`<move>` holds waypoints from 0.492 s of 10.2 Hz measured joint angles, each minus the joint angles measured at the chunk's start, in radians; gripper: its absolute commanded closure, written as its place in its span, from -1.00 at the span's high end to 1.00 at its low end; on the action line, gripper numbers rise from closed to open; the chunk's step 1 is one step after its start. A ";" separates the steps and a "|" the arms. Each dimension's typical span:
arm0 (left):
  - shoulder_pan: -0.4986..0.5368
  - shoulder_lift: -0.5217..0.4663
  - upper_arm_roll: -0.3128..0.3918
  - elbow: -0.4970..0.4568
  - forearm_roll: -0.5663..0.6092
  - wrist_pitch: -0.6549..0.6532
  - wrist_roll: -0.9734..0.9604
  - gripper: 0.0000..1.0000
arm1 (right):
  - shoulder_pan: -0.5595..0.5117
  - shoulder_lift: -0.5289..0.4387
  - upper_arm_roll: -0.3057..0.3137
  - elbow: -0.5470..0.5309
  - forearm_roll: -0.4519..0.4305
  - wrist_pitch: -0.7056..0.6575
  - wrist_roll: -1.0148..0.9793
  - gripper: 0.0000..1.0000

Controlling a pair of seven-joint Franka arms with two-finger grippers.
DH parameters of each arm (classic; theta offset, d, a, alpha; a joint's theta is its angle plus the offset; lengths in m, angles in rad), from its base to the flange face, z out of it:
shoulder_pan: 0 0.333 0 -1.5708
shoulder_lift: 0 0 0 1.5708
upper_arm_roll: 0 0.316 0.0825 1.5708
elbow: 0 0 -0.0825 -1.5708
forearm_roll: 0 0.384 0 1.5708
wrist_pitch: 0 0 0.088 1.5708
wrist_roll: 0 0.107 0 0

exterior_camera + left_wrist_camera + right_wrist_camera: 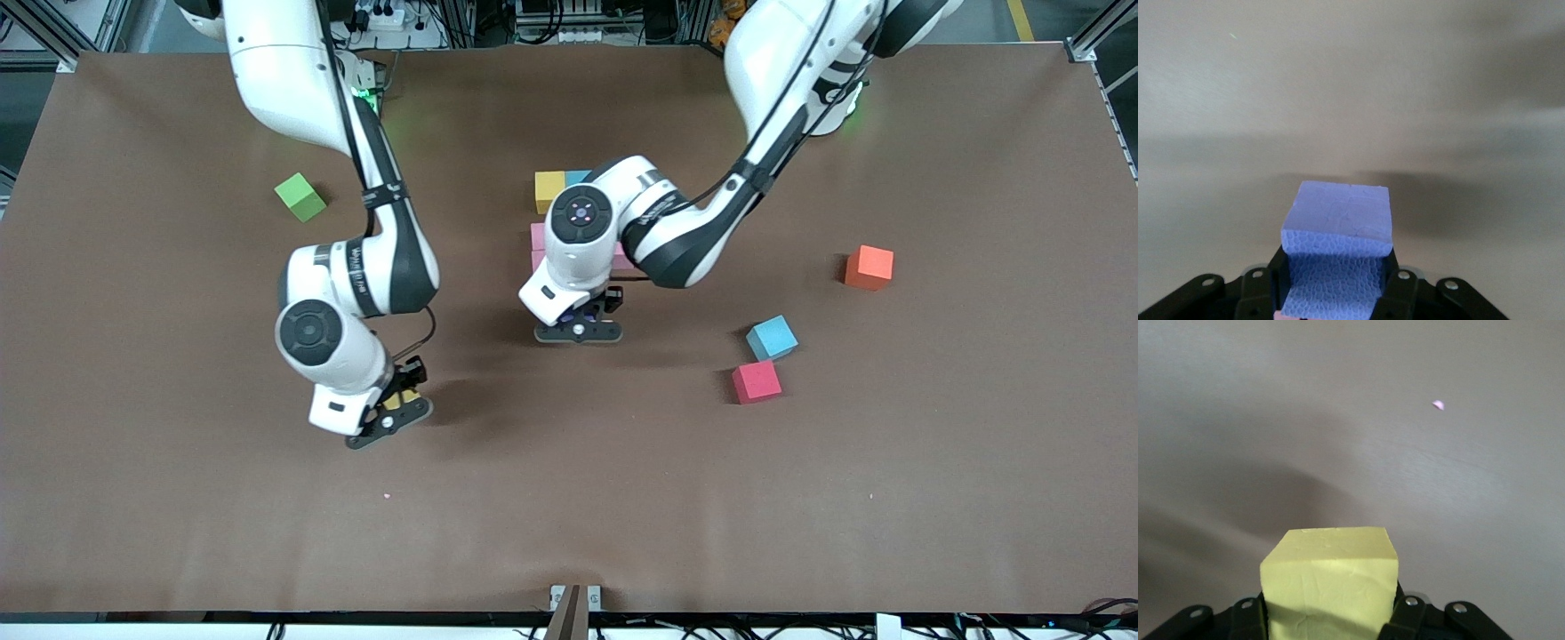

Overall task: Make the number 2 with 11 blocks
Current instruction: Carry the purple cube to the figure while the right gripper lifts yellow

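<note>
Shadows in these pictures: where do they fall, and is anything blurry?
Front view: soft shadows spread on the brown table beside both arms. Left wrist view: the purple block is sharp, with a dark shadow beside it. Right wrist view: the yellow block is crisp; the table looks smooth, with a broad soft shadow.

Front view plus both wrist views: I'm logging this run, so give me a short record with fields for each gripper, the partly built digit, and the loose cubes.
left gripper: shut on purple cube, raised at the digit's near end
right gripper: shut on yellow cube, over bare table toward the right arm's end
digit: yellow, light blue and pink cubes show; the rest is hidden by the left arm
loose cubes: orange, blue, red, toward the left arm's end
green cube: apart, toward the right arm's end
</note>
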 measured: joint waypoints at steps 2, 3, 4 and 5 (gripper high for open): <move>-0.013 0.032 0.010 0.021 -0.001 0.007 -0.007 -0.75 | -0.025 -0.012 -0.019 0.001 0.001 -0.015 -0.004 -0.91; -0.014 0.045 0.011 0.039 -0.004 0.007 -0.018 -0.74 | -0.032 -0.019 -0.030 0.002 0.001 -0.019 -0.005 -0.91; -0.019 0.060 0.011 0.063 -0.005 0.007 -0.038 -0.73 | -0.045 -0.024 -0.034 0.002 0.001 -0.020 -0.005 -0.91; -0.027 0.075 0.011 0.084 -0.005 0.007 -0.053 -0.72 | -0.061 -0.027 -0.035 0.005 0.004 -0.020 -0.005 -0.91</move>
